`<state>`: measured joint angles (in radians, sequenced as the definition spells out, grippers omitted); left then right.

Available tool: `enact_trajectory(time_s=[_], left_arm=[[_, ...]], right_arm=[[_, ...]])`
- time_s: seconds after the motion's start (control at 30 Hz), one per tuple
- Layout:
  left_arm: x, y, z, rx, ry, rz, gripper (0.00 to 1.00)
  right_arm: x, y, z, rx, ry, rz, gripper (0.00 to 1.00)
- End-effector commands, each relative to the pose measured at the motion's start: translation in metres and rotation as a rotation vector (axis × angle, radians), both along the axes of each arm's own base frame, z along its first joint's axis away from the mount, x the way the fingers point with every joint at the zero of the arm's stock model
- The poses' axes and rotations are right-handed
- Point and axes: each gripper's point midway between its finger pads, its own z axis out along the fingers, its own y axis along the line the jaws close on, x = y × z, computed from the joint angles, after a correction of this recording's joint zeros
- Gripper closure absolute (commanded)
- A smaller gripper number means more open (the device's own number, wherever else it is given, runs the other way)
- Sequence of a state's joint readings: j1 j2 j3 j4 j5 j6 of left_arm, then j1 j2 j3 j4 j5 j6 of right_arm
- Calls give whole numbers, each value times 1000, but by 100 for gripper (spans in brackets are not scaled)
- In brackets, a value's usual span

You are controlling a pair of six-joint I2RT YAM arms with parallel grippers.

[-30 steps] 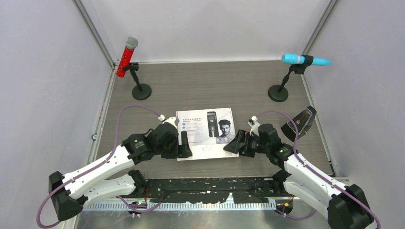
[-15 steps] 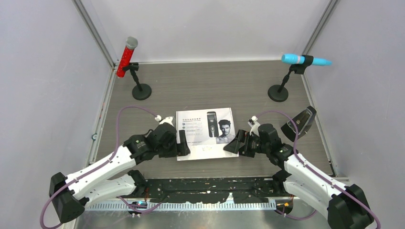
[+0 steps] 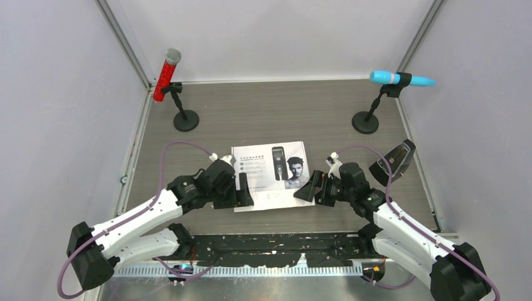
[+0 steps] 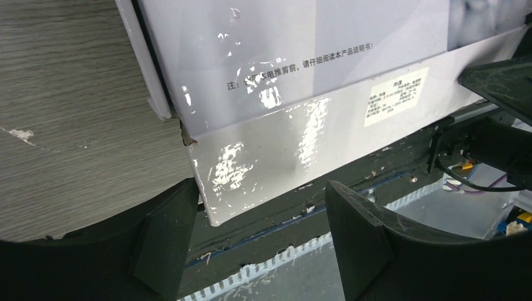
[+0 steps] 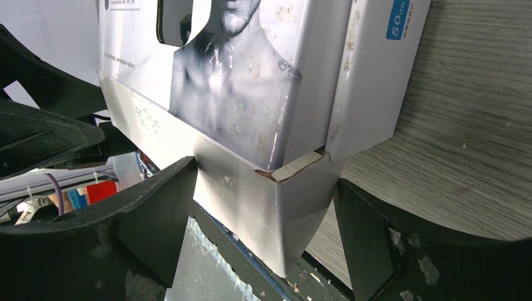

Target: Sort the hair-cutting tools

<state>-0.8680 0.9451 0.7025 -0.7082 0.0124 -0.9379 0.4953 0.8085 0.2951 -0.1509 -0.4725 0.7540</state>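
A white box (image 3: pixel 271 174), printed with a clipper and a man's face, lies flat at the table's middle. The clipper itself and the comb attachments are not in view. My left gripper (image 3: pixel 243 190) is open at the box's near left corner; in the left wrist view the corner of the box (image 4: pixel 251 157) sits between the spread jaws of the gripper (image 4: pixel 257 244). My right gripper (image 3: pixel 312 188) is open at the near right corner; in the right wrist view the corner of the box (image 5: pixel 276 200) lies between the wide jaws of the gripper (image 5: pixel 263 244).
A red microphone (image 3: pixel 167 75) on a stand is at the back left. A blue microphone (image 3: pixel 401 79) on a stand is at the back right. A black wedge-shaped object (image 3: pixel 392 162) lies by the right edge; I cannot tell what it is.
My left arm has shifted slightly, its gripper staying at the box's near left corner. The right arm and the box have not visibly moved.
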Motion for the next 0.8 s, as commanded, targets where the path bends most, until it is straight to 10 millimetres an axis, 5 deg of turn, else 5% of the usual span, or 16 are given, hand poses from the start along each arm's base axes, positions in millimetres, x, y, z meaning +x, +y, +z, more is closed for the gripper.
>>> enact_trajectory(time_s=[0.0, 0.77], left_arm=[[1, -20, 35, -145, -34, -19, 25], [2, -7, 33, -62, -37, -3, 24]], right_arm=[[7, 8, 18, 48, -76, 23, 13], [7, 9, 17, 52, -72, 27, 13]])
